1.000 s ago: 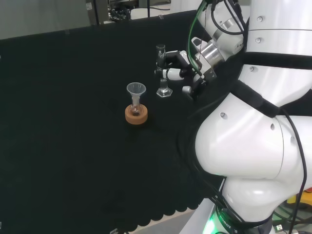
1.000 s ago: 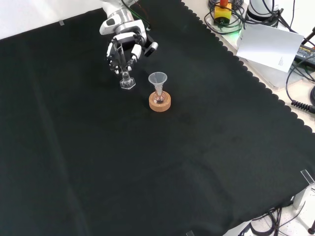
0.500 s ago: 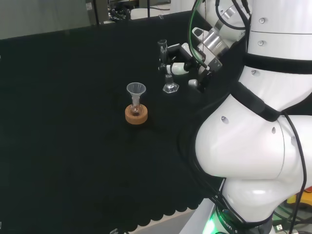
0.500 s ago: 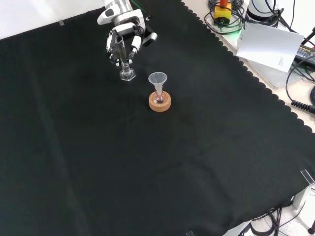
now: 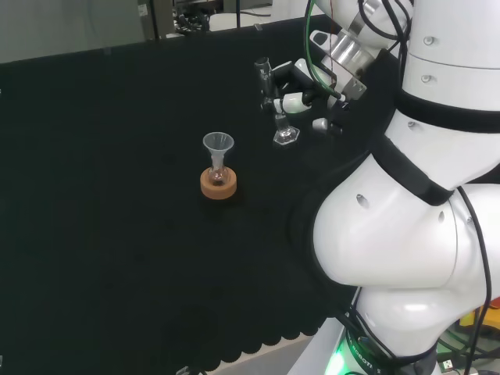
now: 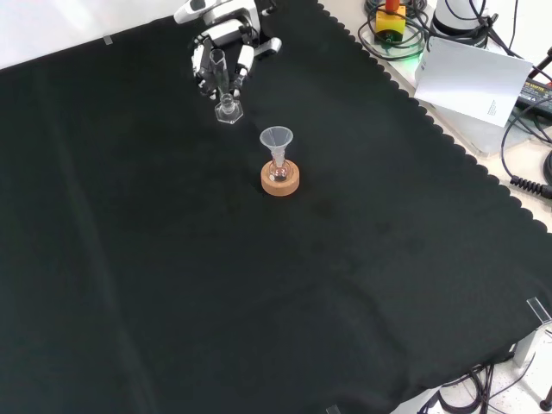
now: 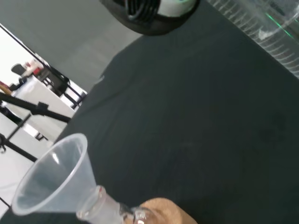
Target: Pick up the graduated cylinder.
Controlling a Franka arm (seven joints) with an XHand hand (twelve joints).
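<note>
The clear graduated cylinder with a hexagonal foot hangs above the black cloth, slightly tilted. The hand is shut on its middle, fingers curled around the tube. In the wrist view a stretch of the cylinder's marked wall shows close up, with a fingertip of the hand beside it.
A small flask with a clear funnel in its neck sits on a cork ring near the cylinder. The arm's white links stand at the head view's right. Papers and cables lie beyond the cloth's edge.
The hand has lifted the cylinder off the cloth and carried it right in the head view, up and away from the funnel in the front view.
</note>
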